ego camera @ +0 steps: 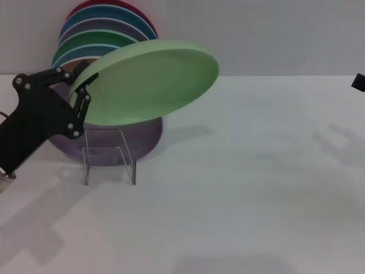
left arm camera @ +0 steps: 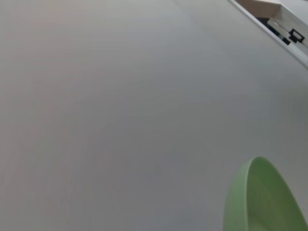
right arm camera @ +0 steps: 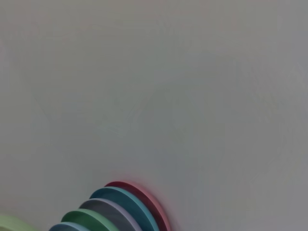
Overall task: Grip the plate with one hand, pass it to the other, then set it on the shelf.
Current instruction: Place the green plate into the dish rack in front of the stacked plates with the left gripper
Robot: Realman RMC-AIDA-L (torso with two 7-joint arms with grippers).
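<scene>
Head view frontal, downward; wrist views close; shared plate [ego camera: 149, 80]

5 overlapping plates [right arm camera: 115, 211] are seen fanned on the white table [right arm camera: 154, 96], with a light-green rim [right arm camera: 12, 224] beside them.

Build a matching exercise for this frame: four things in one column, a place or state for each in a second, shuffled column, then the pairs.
Things
1. plate
2. left gripper
3. shelf
4. right gripper

Places or states
A. barely in view at the far right edge of the head view
B. held tilted in the air, above the shelf
C. standing on the table, nothing in its front frame
D. clamped on the plate's left rim

Pairs: 1-B, 2-D, 3-C, 4-A
</scene>
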